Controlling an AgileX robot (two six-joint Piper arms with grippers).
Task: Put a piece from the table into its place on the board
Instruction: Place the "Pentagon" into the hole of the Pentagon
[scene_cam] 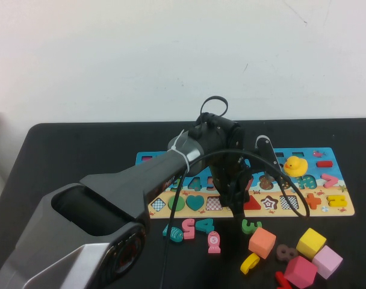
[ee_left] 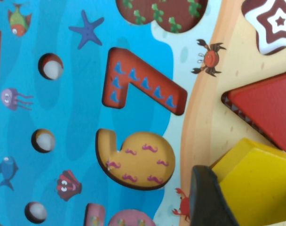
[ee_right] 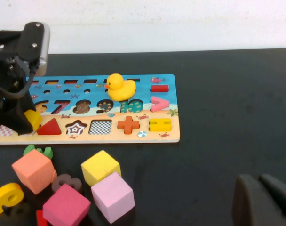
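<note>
Left gripper (scene_cam: pixel 236 208) clamped on yellow pentagon piece (ee_left: pixel 258 181), low over board (scene_cam: pixel 336 208) tan strip, just beside red triangle (ee_left: pixel 267 106). Piece partly hidden behind dark finger (ee_left: pixel 209 197), cut off at frame edge. Readable on board: 7 (ee_left: pixel 138 84), 6 (ee_left: pixel 138 160). Right gripper (ee_right: pixel 263 200) high over table (ee_right: pixel 227 103), well apart from board; fingers together, mostly cropped.

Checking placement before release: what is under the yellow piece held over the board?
Left gripper holds the yellow piece over the board's tan strip beside the red triangle. The recess beneath is covered. Right gripper waits off the board.
</note>
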